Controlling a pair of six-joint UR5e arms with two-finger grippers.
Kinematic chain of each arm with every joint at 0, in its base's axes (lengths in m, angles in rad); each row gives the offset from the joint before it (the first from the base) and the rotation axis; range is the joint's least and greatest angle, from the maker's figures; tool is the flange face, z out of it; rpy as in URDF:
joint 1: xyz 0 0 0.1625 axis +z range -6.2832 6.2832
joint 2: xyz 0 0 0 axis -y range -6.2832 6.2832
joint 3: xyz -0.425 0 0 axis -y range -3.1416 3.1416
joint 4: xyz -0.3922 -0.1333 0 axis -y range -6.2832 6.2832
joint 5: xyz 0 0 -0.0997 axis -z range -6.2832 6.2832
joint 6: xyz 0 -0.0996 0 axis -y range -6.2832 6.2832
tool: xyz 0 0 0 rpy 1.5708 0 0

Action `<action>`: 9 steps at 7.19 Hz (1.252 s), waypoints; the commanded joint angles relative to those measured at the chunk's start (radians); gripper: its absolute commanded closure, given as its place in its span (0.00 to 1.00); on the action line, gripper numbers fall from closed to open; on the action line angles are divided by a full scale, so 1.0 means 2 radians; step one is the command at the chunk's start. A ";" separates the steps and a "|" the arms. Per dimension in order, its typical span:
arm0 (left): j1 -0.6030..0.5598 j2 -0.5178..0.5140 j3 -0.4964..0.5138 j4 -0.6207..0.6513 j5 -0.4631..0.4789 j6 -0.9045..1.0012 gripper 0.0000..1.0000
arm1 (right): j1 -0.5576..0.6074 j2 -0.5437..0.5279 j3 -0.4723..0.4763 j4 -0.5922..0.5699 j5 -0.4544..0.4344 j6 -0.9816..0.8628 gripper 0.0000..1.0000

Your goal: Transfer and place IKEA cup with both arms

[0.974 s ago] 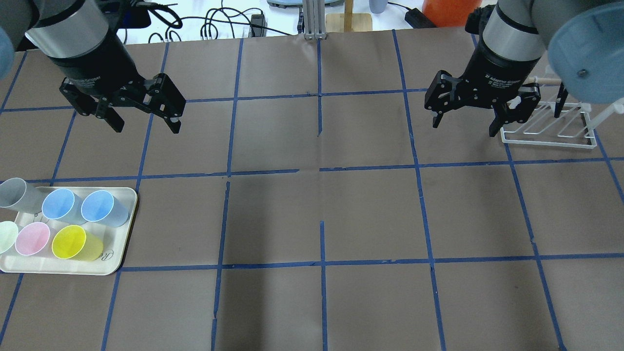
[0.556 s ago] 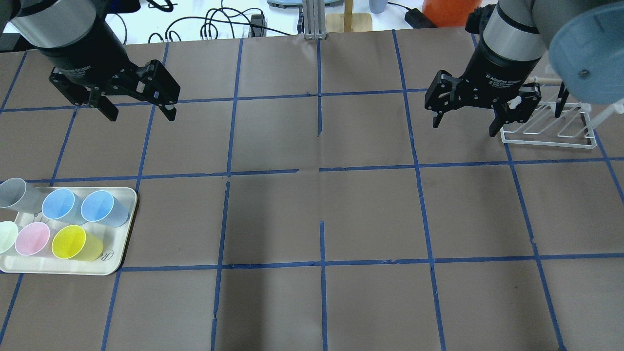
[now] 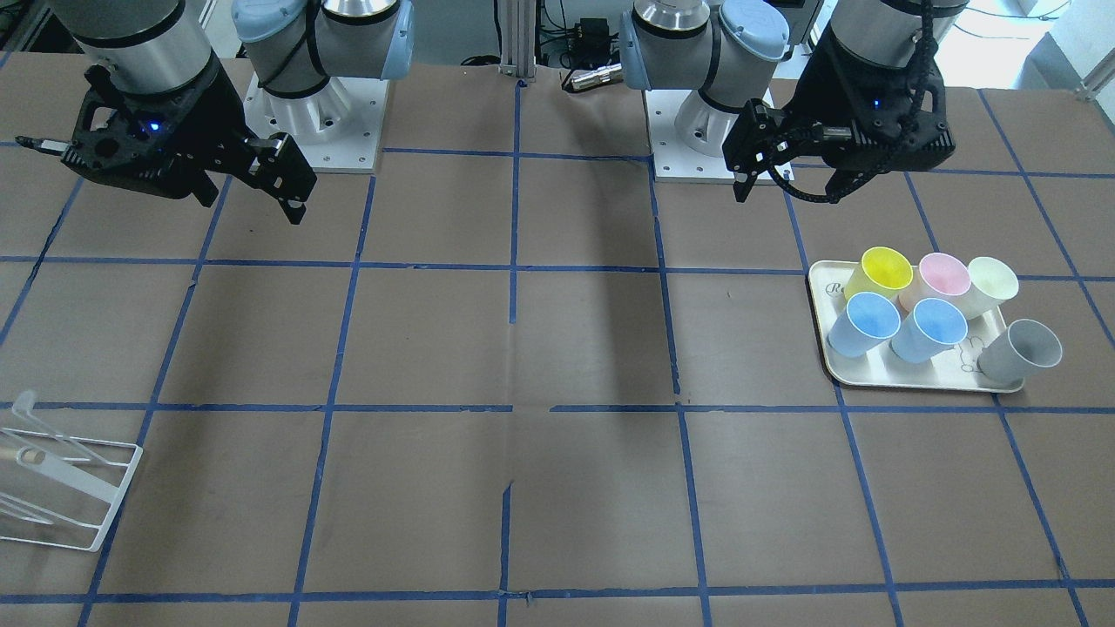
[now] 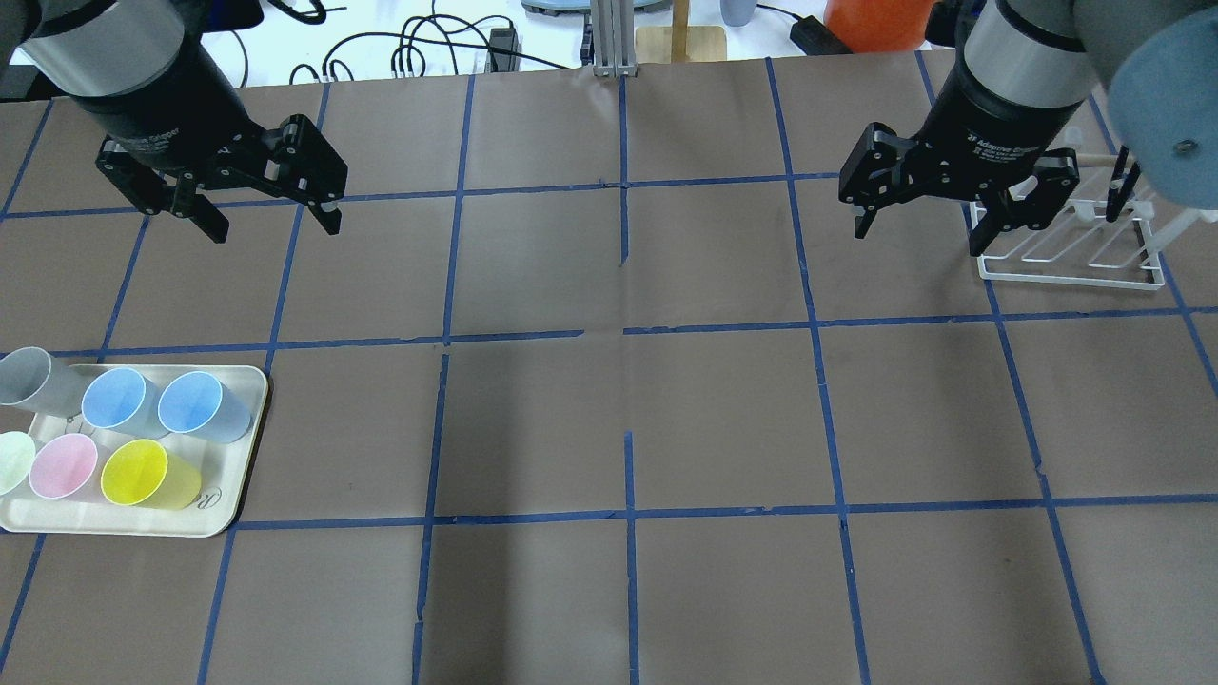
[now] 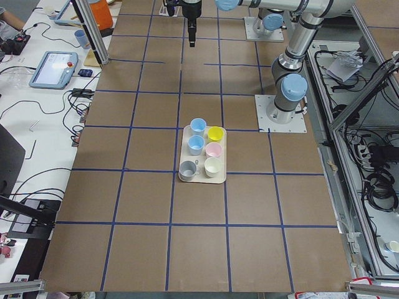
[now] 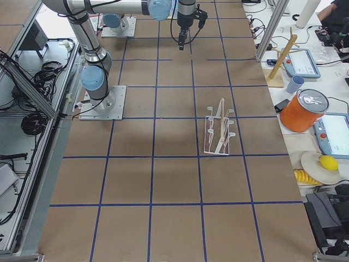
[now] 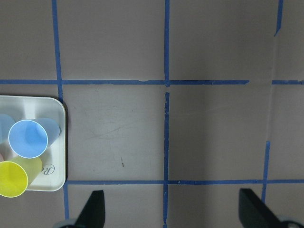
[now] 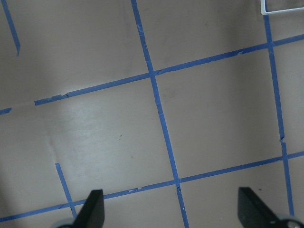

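L fingers (image 4: 326, 211) spread wide, nothing btwn them, over bare table (image 4: 533, 419). IKEA cup (image 3: 993, 280) upright on tray (image 4: 228, 480) w/ five other cups, next to pink cup (image 4: 63, 466), well apart from L fingers, at tray corner farthest from them. R fingers (image 4: 864, 217) spread too, empty; white wire rack (image 4: 1070, 281) well apart from them, down on table.

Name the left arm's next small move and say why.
Probably swing the left gripper toward the tray and over the pale cream IKEA cup beside the pink cup. The gripper is open and empty, hovering away from the tray, and the IKEA cup stands there ungrasped.
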 commanded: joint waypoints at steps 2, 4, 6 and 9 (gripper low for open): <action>0.001 -0.003 0.002 0.001 0.000 0.000 0.00 | 0.000 -0.006 0.002 0.001 -0.002 0.006 0.00; 0.001 -0.001 0.002 0.000 0.000 0.000 0.00 | 0.000 -0.012 0.005 0.001 0.002 0.004 0.00; 0.001 0.000 0.002 0.000 0.000 0.000 0.00 | 0.000 -0.012 0.003 0.000 0.001 0.008 0.00; 0.000 0.001 0.000 0.000 0.002 0.000 0.00 | 0.000 -0.012 0.004 0.000 0.001 0.007 0.00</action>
